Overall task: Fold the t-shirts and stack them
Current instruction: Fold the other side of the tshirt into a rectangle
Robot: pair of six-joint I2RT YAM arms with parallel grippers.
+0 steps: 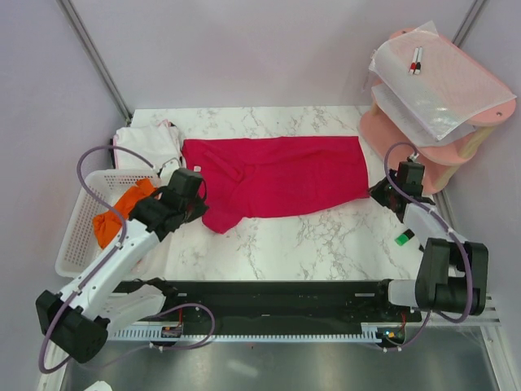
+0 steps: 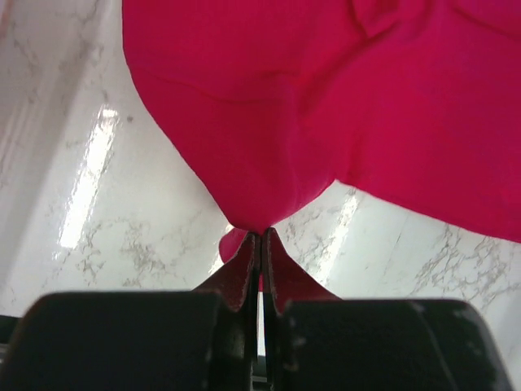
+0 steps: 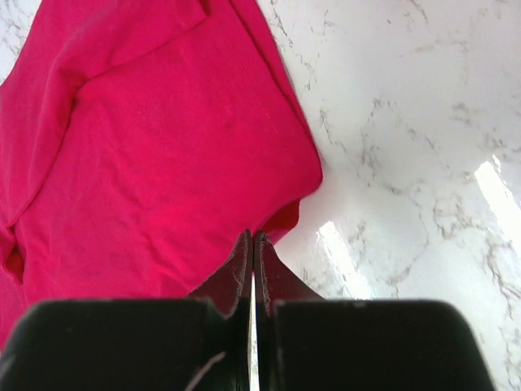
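The crimson-red t-shirt lies spread across the middle of the marble table, with a bunched corner at its near left. My left gripper is shut on that near-left part; in the left wrist view the red cloth hangs from the closed tips. My right gripper is shut at the shirt's near-right corner; in the right wrist view the hem meets the closed tips. The white t-shirt lies at the back left. The orange t-shirt is bunched in the basket.
A white mesh basket stands at the left edge of the table. A pink tiered shelf with translucent sheets and markers stands at the back right. A small green object lies near the right arm.
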